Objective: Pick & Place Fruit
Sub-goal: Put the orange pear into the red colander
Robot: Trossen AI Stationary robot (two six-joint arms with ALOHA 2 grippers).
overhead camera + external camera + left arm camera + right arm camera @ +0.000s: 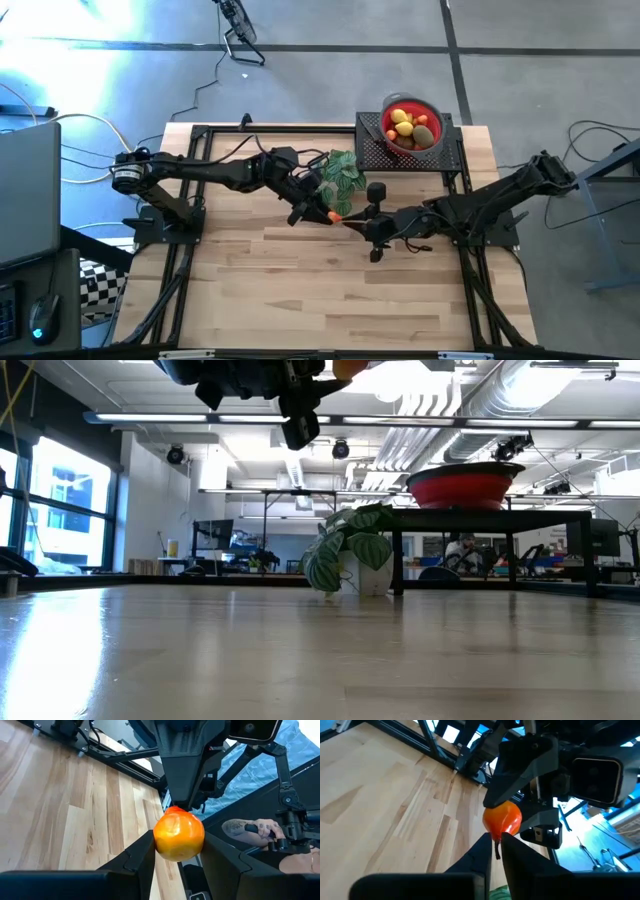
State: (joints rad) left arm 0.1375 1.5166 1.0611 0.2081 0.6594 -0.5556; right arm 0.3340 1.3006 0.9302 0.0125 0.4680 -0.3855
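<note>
A small orange fruit (333, 214) hangs in the air over the middle of the table, between my two grippers. My left gripper (324, 213) reaches in from the table's left and is shut on it. My right gripper (346, 220) comes from the table's right, its fingers shut on the fruit's dark stem. At the far right, a red bowl (411, 125) with several yellow, red and brown fruits in it stands on a black rack (445, 157). My left gripper pinches the orange fruit's two sides (159, 842) between its two fingers, nearly level from the table's left. The fruit is lifted clear of the table. My right gripper pinches the thin dark stem (497, 849) at the fruit's end between its fingertips (485, 846). It comes from the table's right, slanting slightly down.
A green leafy plant (340, 175) in a white pot stands just beyond the grippers, left of the rack. Bare wood lies toward the near edge (320, 300). Black frame rails (190, 190) run along both sides. A person's arm (250, 827) shows beyond the table.
</note>
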